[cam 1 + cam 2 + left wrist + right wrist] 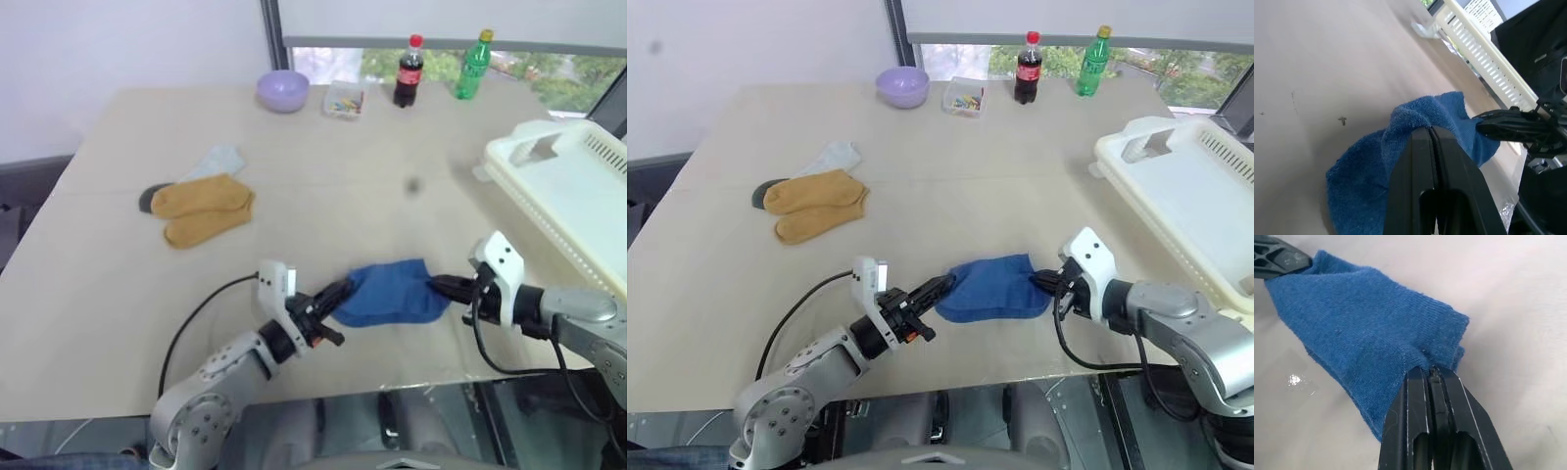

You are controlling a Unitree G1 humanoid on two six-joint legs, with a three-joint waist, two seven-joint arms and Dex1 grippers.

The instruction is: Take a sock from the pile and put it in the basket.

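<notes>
At the left of the head view, the pile of mustard and grey socks is seen on the bench. Lower centre, a blue sock is pinched at one end by the clenched left tool and at the other by the clenched right tool. The basket is found at the right edge. The sock could be stretched or pulled free if the tools were drawn apart.

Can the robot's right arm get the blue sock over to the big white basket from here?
Probably yes. The right gripper is shut on the blue sock, and the basket sits just beyond it, but the left gripper grips it too.
</notes>
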